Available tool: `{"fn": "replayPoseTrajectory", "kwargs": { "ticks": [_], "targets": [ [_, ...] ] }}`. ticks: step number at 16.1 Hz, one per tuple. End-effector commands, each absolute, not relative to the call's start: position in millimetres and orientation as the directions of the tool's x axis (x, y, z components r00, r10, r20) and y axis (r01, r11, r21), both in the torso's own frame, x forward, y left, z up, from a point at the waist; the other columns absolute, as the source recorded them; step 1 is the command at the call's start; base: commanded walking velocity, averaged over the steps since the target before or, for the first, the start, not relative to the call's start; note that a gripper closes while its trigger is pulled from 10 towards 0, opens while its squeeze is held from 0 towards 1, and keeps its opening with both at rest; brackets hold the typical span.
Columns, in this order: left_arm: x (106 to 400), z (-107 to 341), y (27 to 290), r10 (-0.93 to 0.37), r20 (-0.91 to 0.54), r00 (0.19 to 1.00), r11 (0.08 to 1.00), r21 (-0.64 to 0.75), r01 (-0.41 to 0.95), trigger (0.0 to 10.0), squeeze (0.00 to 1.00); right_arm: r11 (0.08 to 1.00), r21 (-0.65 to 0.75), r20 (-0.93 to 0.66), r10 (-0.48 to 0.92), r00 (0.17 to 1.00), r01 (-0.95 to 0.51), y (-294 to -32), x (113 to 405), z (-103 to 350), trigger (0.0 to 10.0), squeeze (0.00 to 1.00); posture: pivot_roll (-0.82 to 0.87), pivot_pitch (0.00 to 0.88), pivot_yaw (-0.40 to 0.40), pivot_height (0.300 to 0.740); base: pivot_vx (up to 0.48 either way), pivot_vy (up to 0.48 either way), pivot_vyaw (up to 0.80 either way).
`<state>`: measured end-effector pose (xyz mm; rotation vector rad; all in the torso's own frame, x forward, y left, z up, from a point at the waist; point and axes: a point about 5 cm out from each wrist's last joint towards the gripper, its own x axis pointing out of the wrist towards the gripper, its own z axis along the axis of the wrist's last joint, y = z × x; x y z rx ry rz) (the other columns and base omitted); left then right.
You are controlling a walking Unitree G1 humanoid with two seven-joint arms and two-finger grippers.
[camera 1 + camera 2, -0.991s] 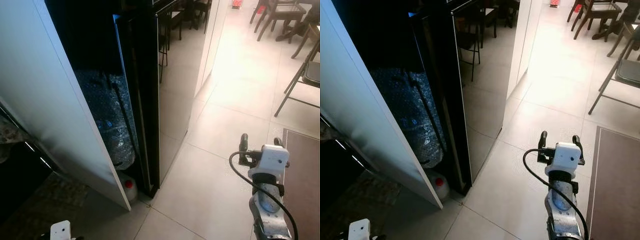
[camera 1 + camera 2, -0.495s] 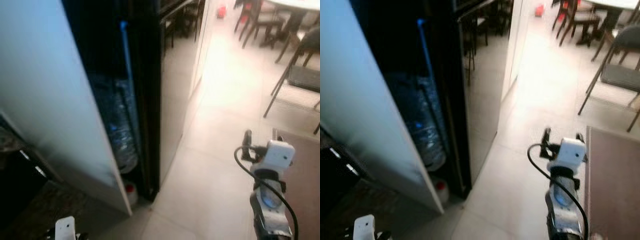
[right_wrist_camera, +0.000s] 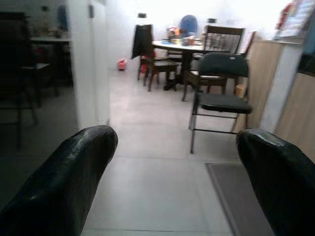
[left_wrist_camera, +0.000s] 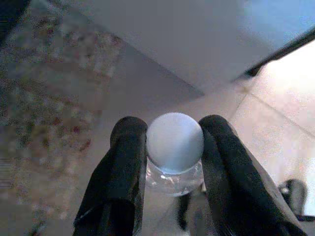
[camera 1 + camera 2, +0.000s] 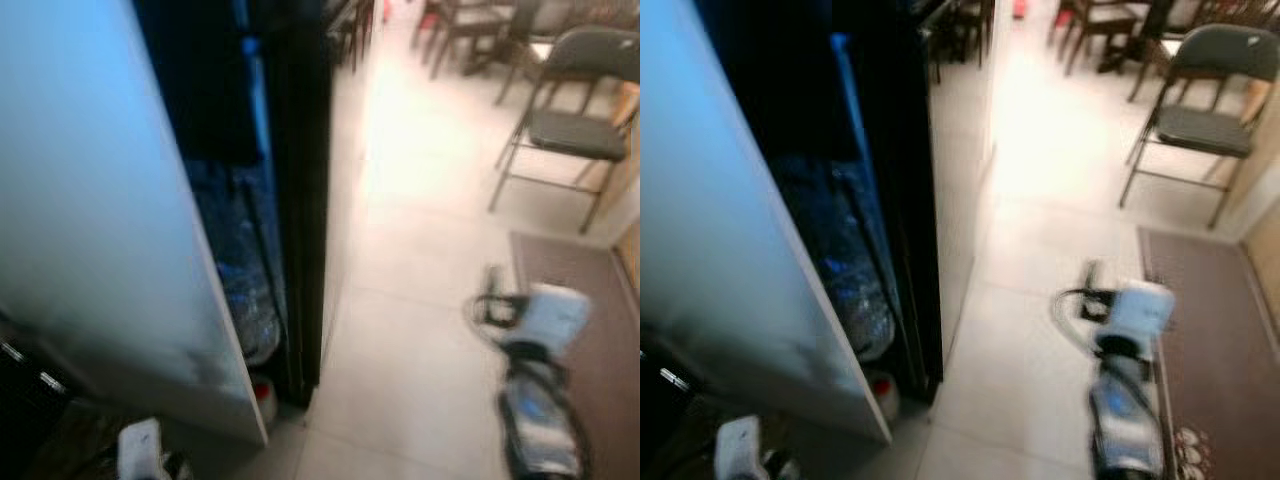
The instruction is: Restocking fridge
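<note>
Clear plastic bottle with pale round cap (image 4: 174,147) clamped between black fingers (image 4: 123,167) of left gripper (image 4: 173,162), held low near white fridge door (image 5: 100,200). Grip sits just under cap, on neck. Judged light, smooth, somewhat slippery; thin wall likely to flex if squeezed lower, so neck or shoulder the firmer hold. Right gripper (image 3: 182,162) spread wide, empty, pointing toward grey folding chair (image 3: 219,83). Head views blurred; dark gap beside white door holds bubble-wrapped material.
</note>
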<state>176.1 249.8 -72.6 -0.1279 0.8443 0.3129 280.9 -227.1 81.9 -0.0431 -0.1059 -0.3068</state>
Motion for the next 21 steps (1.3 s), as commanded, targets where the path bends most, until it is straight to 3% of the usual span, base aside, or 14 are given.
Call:
{"fn": "replayPoseTrajectory", "kwargs": {
  "ticks": [1, 7, 12, 17, 21],
  "targets": [
    [170.6, -76.1, 247.9, 0.216, -0.768, 0.602, 0.95, 0.023, -0.311, 10.0, 0.0, 0.949, -0.036, 0.13, -0.306, 0.943, 0.313, -232.0, 283.4, 88.1, 10.0, 0.0, -0.05, 0.0, 0.041, 0.74, 0.0, 0.334, 0.0],
    [173.0, -76.2, 244.6, 0.21, -0.773, 0.599, 0.952, 0.023, -0.304, 10.0, 0.0, 0.951, -0.044, 0.128, -0.299, 0.946, 0.306, -231.7, 284.9, 88.8, 10.0, 0.0, -0.06, 0.0, 0.042, 0.74, 0.0, 0.331, 0.0],
    [171.9, -76.4, 245.0, 0.211, -0.77, 0.602, 0.953, 0.026, -0.301, 10.0, 0.0, 0.955, -0.049, 0.123, -0.284, 0.951, 0.292, -227.1, 280.4, 88.2, 10.0, 0.0, -0.06, 0.0, 0.042, 0.74, 0.0, 0.0, 0.0],
    [160.9, -80.9, 242.2, 0.205, -0.768, 0.607, 0.958, 0.03, -0.286, 10.0, 0.0, 0.997, -0.049, 0.076, -0.054, 0.996, 0.058, -201.3, 296.9, 90.4, 10.0, 0.0, -0.07, 0.0, 0.044, 0.74, 0.0, 0.0, 0.0],
    [168.2, -78.8, 238.2, 0.198, -0.758, 0.621, 0.961, 0.024, -0.276, 10.0, 0.0, 0.999, -0.053, 0.055, 0.007, 0.998, -0.004, -196.1, 315.1, 95.0, 10.0, 0.0, -0.07, 0.0, 0.044, 0.74, 0.0, 0.0, 0.0]
  ]
}}
